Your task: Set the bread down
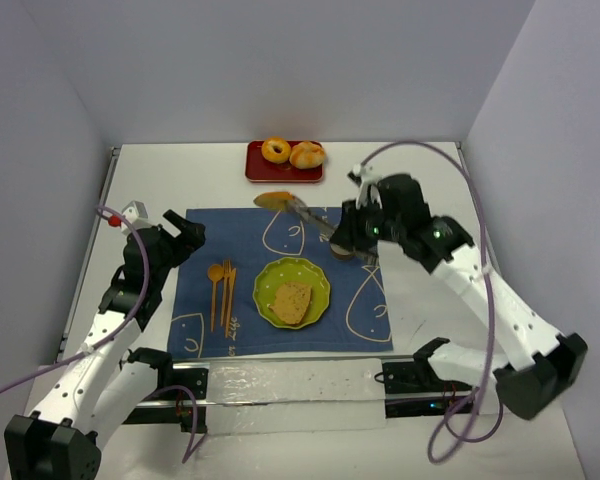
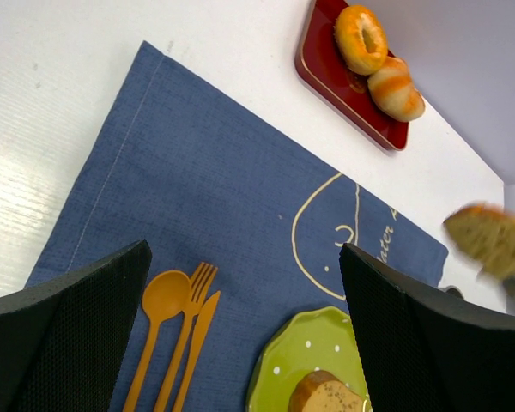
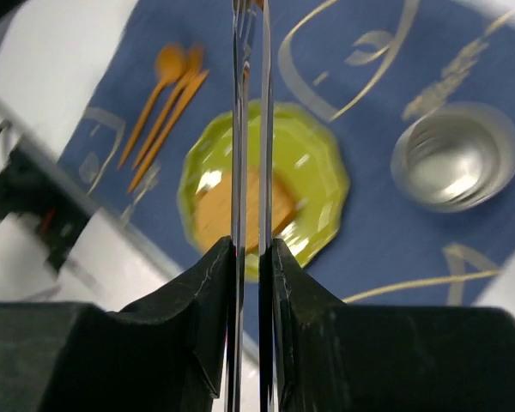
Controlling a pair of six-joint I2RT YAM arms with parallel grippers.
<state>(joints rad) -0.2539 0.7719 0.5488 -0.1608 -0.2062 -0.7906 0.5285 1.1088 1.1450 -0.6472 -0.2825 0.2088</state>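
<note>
One bread slice (image 1: pixel 292 300) lies on the green plate (image 1: pixel 315 275) toward the bench's near edge. Our right gripper (image 3: pixel 251 247) is clamped on metal tongs (image 3: pixel 239 129), which pinch the second slice (image 1: pixel 273 200) in the air nearer the far edge. Our left gripper (image 1: pixel 180 238) gapes wide, empty, by the left edge.

On the mat (image 1: pixel 245 235), a bread slice (image 1: pixel 292 301) lies on the plate (image 1: pixel 320 276), cutlery (image 1: pixel 221 290) to its left; the tray (image 1: pixel 255 172) sits behind the mat
</note>
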